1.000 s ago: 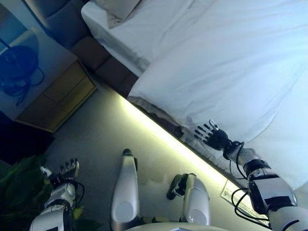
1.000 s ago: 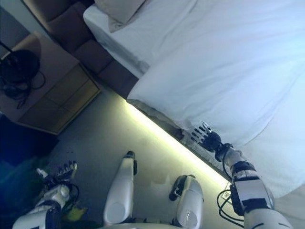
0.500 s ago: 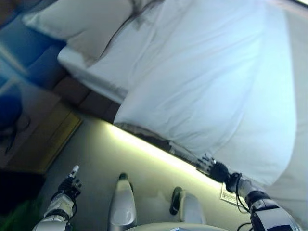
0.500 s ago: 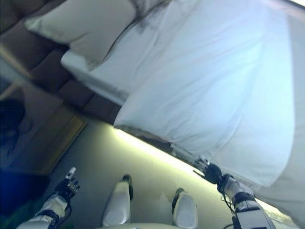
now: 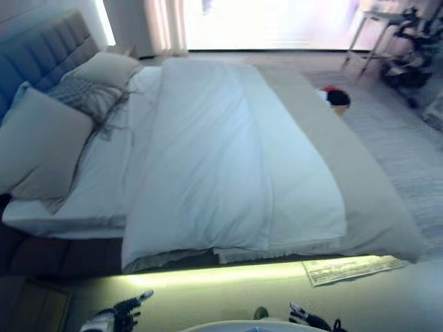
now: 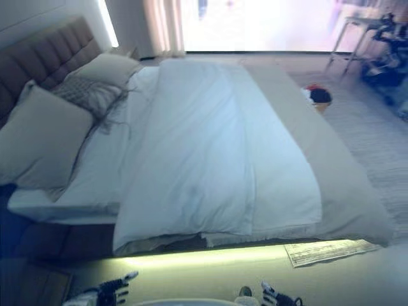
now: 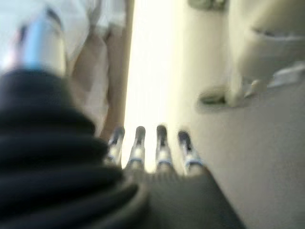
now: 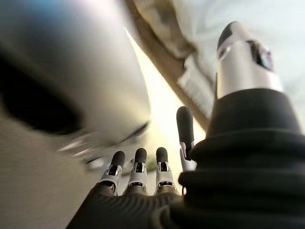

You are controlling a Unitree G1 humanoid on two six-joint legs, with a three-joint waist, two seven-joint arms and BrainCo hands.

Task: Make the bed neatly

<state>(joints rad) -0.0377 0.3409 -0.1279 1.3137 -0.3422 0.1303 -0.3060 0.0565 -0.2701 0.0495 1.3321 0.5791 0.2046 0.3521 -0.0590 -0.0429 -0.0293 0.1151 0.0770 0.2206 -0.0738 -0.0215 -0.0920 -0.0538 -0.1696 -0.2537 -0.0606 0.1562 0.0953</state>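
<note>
- Bed now shows whole in the head views, from the padded headboard to the foot end at the right; half a second ago only its near side and the lit strip beneath it were in frame. The whole picture has shifted, so the camera has lifted; the bedding itself has not moved.
- White duvet lies lengthwise over the mattress, its near edge hanging unevenly over the side above the glowing strip, with a looser flap at the near corner towards the pillows. The far strip of the bed, towards the foot, is bare beige sheet.
- Pillows sit at the head: a large one nearest, a patterned cushion behind it, and another pillow beyond that.
- Right hand, which a second ago was up at the duvet's hanging edge, has dropped to the bottom of the frame, well clear of the cloth. Its wrist view shows the fingers straight and empty.
- Left hand is low over the floor beside the bed, fingers extended and holding nothing.
- Newspaper lies on the floor by the bed's near corner; a small red and black object sits past the foot end.
- Judgement: with both hands free and the view raised, this looks like a pause to survey; the crooked near edge probably needs straightening next.
</note>
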